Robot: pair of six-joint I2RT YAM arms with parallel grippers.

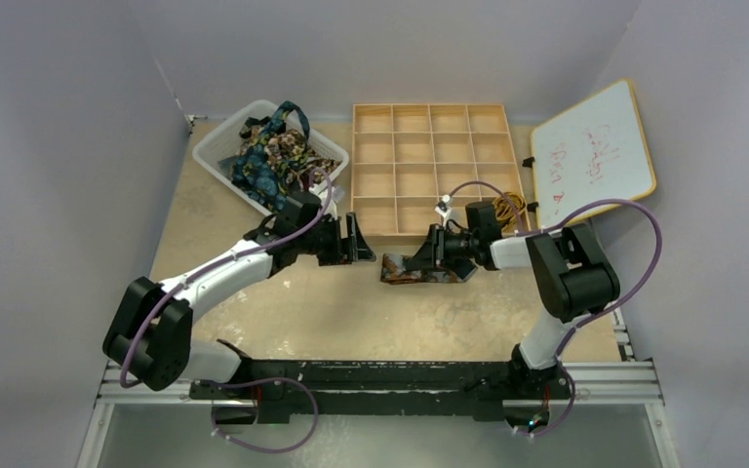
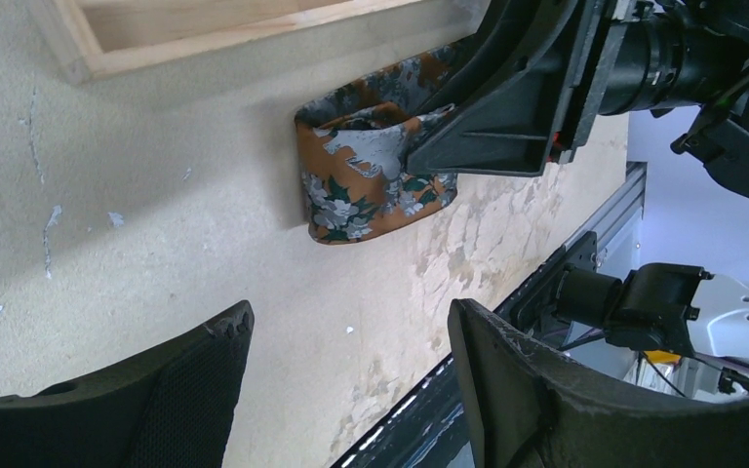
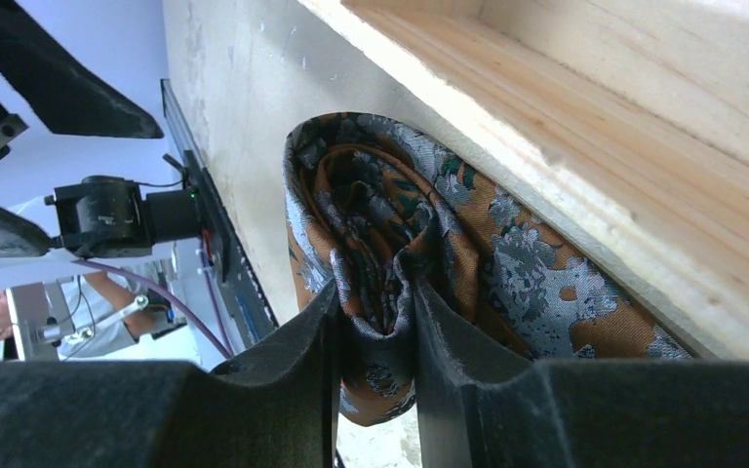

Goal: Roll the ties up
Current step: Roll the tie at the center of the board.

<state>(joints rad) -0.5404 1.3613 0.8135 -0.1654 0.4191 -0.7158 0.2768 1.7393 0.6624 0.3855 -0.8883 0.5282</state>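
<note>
Orange-brown flowery cloth tie (image 3: pixel 449 234), half rolled, sits squeezed inside the right pincer (image 3: pixel 375 312), its long side running straight out ahead. Left pincer (image 2: pixel 351 312) hangs spread wide, tie just ahead.

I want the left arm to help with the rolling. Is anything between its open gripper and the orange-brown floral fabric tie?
Nothing visible: only bare tabletop separates the left gripper from the orange-brown floral fabric tie. The right gripper pinches the tie from the opposite side; the wooden compartment tray lies beside it, not between.
</note>
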